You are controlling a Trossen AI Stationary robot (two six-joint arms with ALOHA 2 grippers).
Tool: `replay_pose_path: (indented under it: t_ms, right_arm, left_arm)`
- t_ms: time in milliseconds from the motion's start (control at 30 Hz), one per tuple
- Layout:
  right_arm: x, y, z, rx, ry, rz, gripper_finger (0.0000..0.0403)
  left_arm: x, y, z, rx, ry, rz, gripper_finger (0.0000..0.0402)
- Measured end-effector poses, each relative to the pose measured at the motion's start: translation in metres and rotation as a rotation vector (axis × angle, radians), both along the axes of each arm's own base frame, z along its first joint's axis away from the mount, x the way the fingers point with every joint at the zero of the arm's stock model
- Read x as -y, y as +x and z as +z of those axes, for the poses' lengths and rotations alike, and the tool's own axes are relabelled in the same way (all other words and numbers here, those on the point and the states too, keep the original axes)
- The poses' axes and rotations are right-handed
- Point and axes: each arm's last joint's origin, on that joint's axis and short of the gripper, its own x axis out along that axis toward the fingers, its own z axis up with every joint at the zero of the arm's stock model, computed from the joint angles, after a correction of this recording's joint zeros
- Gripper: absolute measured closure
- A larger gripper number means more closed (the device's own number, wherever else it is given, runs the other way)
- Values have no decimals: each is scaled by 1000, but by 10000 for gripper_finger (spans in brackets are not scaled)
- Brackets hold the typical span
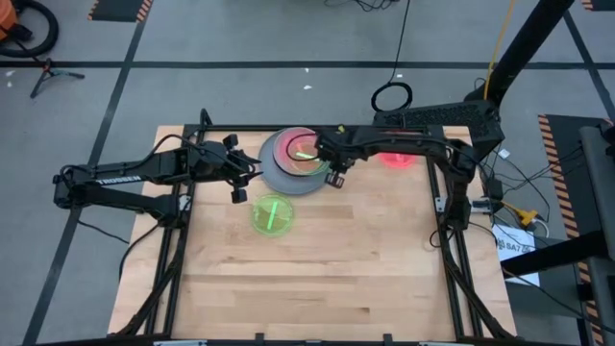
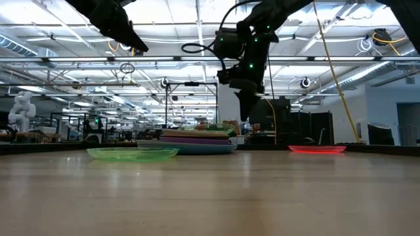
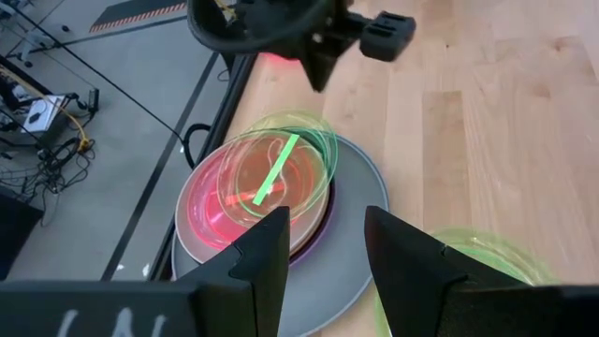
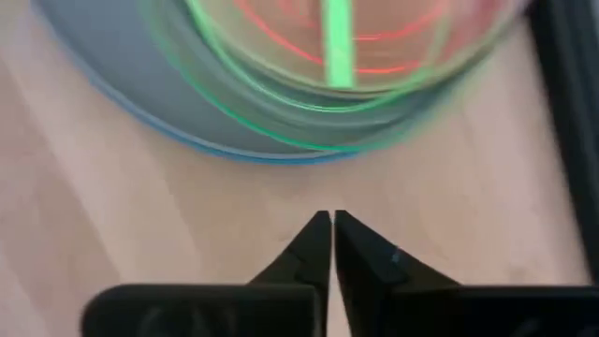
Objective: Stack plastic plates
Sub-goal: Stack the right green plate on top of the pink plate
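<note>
A stack of plastic plates (image 1: 288, 163) stands at the table's far middle: a large grey plate over a blue one at the bottom, then purple and pale ones, then a translucent pink-red one. A small translucent green plate (image 1: 306, 152) lies on top, off-centre. It also shows in the left wrist view (image 3: 281, 173). A second green plate (image 1: 272, 213) lies flat on the table nearer the front. A pink-red plate (image 1: 396, 159) lies on the table under the right arm. My right gripper (image 4: 332, 220) is shut and empty above the table, just right of the stack. My left gripper (image 3: 323, 239) is open and empty, left of the stack.
The table's black frame rail runs close behind the stack (image 3: 201, 140). Bare wood (image 1: 317, 279) spreads over the table's near half. In the low view the stack (image 2: 197, 141) stands between the green plate (image 2: 131, 153) and the pink-red plate (image 2: 317, 149).
</note>
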Motion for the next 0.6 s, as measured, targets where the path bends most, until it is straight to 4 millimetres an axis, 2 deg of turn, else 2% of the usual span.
replay_pose_path:
  t_ms: [133,400,600]
  right_arm:
    - [2,8,-6,46,21,43,396]
    - [6,20,-2,163,-52,72,401]
    - [-2,9,-7,83,132,90,402]
  left_arm:
    - [0,0,0,1,-2,1,254]
    - [0,0,0,1,-2,1,254]
    - [0,0,-1,-4,-6,3,254]
